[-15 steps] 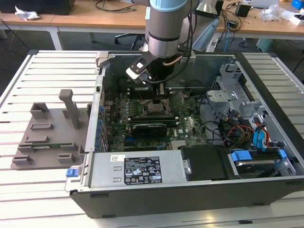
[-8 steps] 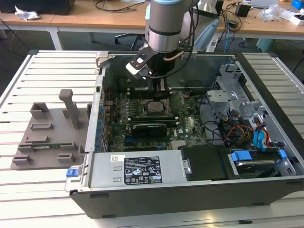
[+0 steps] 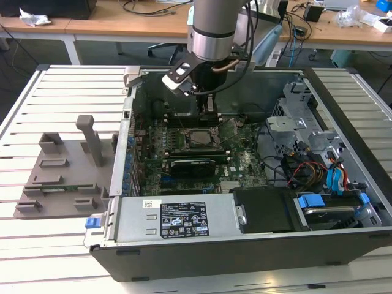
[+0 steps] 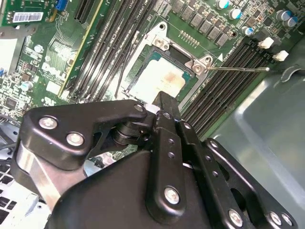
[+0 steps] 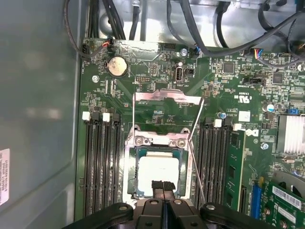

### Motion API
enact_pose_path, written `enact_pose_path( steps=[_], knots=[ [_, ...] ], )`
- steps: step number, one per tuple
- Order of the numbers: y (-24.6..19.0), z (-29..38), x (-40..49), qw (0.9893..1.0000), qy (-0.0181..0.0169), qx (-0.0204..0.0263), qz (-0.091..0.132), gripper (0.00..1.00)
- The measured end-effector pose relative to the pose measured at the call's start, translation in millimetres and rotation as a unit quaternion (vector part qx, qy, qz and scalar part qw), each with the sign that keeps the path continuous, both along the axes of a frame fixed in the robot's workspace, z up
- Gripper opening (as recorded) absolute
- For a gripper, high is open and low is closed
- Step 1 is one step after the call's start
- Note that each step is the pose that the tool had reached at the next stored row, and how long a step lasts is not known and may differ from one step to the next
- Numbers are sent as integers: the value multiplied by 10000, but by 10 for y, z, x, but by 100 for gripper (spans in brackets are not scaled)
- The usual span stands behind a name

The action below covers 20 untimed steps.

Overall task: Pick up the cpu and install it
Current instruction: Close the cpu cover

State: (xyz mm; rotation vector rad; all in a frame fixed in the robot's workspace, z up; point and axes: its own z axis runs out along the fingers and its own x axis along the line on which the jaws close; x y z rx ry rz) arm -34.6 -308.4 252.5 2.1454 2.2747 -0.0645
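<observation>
Over the socket (image 5: pixel 160 141), closed jaws partly hide cpu (image 5: pixel 153 168).

In the first wrist view my pincer (image 5: pixel 163 186) covers the near edge of the cpu (image 5: pixel 156 167), so I cannot tell whether it touches the metal top. In the exterior view my arm (image 3: pixel 213 21) is cut off by the upper edge.

- cpu (image 5: pixel 157 172): pale silver top, dark rim
- motherboard (image 5: pixel 157 67): green, all round the cpu
- gripper (image 5: pixel 163 185): matte black, silver screw heads
- memory slots (image 5: pixel 97 162): black stripes flanking the cpu, white clips
</observation>
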Motion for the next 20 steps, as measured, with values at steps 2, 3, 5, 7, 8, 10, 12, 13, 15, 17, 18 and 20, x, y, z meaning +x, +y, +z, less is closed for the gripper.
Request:
enact_pose_path(
  steps=[2,3,5,7,8,10,12,13,15,17,18,20],
  knots=[
    [0,41,0,10000,0,-1,0,11],
    [0,55,0,10000,0,-2,0,11],
    [0,88,0,10000,0,-3,0,11],
    [0,111,0,10000,0,-4,0,11],
    [0,121,0,10000,0,-4,0,11],
    [0,146,0,10000,0,-6,0,11],
    [0,167,0,10000,0,-7,0,11],
    [0,177,0,10000,0,-8,0,11],
    [0,214,0,10000,0,-10,0,11],
    [0,235,0,10000,0,-11,0,11],
    [0,243,0,10000,0,-11,0,11],
    [0,270,0,10000,0,-12,0,11]
  ],
)
